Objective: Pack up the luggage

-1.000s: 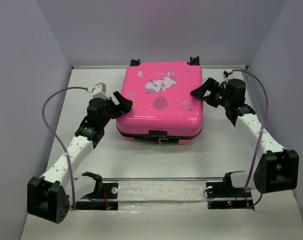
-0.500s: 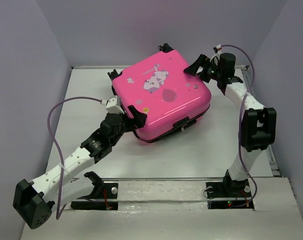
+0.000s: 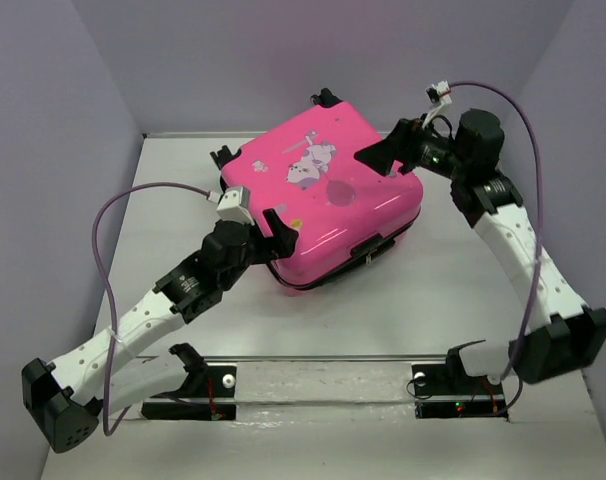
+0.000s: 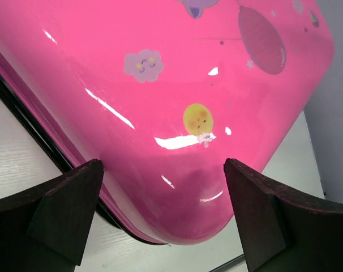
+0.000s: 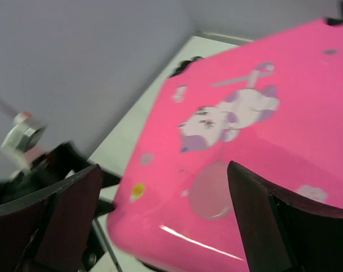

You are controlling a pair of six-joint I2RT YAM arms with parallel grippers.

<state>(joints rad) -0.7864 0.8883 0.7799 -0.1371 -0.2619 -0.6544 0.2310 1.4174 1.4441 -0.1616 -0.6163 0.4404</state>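
Here, glossy hot-pink luggage (image 3: pixel 328 205) shut, cartoon print on lid, skewed cornerwise, left gripper (image 4: pixel 163 173) splayed astride its near corner, right gripper (image 5: pixel 163 167) splayed above lid, table (image 3: pixel 403 310) showing in front.

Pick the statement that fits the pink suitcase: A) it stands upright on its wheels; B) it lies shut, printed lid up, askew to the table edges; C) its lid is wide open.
B: the suitcase lies closed, print facing up, its corners pointing diagonally across the table.
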